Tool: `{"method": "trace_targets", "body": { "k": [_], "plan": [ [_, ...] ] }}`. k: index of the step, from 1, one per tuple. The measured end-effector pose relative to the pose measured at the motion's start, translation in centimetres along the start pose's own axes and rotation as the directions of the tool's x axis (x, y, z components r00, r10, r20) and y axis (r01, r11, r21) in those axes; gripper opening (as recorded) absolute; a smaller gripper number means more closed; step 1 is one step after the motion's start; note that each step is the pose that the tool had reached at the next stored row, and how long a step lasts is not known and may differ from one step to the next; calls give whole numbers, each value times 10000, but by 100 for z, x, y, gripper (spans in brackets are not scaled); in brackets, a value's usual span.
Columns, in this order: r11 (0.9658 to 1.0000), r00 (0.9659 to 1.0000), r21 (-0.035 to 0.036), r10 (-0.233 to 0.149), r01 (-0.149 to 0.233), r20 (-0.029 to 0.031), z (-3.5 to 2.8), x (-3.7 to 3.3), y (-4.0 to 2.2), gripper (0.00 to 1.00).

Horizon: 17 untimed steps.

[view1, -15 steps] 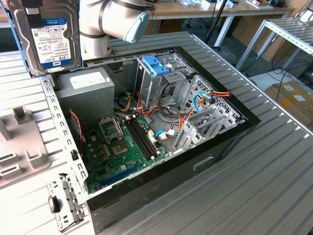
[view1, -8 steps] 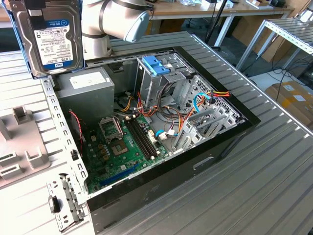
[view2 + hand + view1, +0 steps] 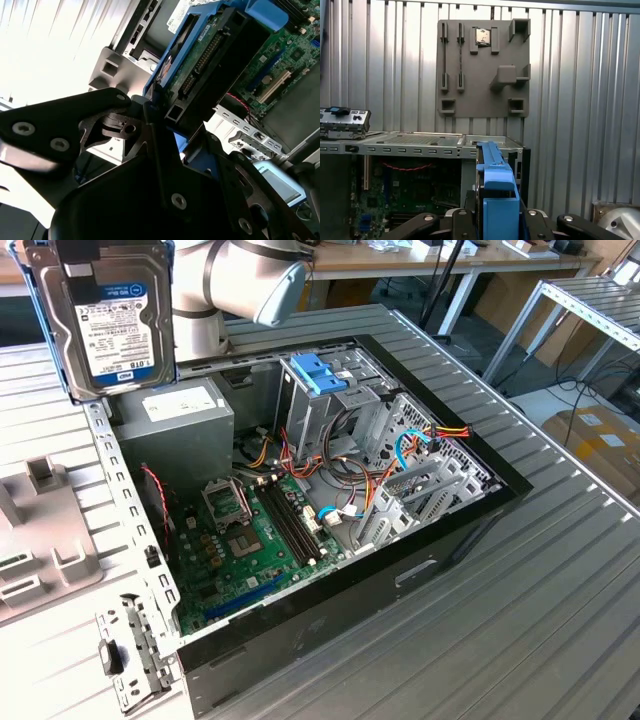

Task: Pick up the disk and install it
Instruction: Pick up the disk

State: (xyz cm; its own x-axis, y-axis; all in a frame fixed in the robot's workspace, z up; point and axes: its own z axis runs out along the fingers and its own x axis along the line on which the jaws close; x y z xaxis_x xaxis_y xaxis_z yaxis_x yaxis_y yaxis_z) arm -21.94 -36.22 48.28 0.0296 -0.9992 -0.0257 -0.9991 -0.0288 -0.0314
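Note:
The disk (image 3: 105, 315) hangs in the air above the back left corner of the open computer case (image 3: 450, 540), label side facing the exterior camera, with blue rails along its edges. In both wrist views my gripper (image 3: 167, 125) is shut on the disk (image 3: 210, 65). Its black fingers (image 3: 465, 217) clamp the two flat sides, and the blue rail (image 3: 497, 195) points away from the wrist. The grey drive cage with blue clips (image 3: 320, 375) stands inside the case, at the exterior view's right of the disk and lower.
A grey power-supply box (image 3: 180, 415) sits under the disk, with the green motherboard (image 3: 250, 540) and loose cables (image 3: 400, 455) beside it. A grey fixture plate (image 3: 40, 530) and a metal bracket (image 3: 130, 655) lie on the ribbed table. My arm's joint (image 3: 245, 275) is behind.

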Motion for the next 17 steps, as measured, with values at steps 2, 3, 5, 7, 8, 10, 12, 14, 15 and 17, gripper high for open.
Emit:
{"method": "trace_targets", "body": {
  "k": [2,3,5,7,8,10,12,14,15,17],
  "plan": [
    [10000,10000,0,1,-1,0,0,11,-5,37],
    [10000,10000,0,0,0,0,0,17,-9,37],
    [10000,10000,0,0,0,0,1,31,-16,37],
    [10000,10000,1,0,0,0,2,45,-26,37],
    [10000,10000,0,0,0,0,2,52,-30,37],
    [10000,10000,0,1,-1,-1,2,65,-38,37],
    [10000,10000,0,0,0,0,3,80,-47,37],
    [10000,10000,1,0,0,0,4,95,-56,37],
    [10000,10000,0,0,0,-1,4,102,-59,37],
    [10000,10000,0,-1,1,-1,4,123,-68,37]
  ]
}}
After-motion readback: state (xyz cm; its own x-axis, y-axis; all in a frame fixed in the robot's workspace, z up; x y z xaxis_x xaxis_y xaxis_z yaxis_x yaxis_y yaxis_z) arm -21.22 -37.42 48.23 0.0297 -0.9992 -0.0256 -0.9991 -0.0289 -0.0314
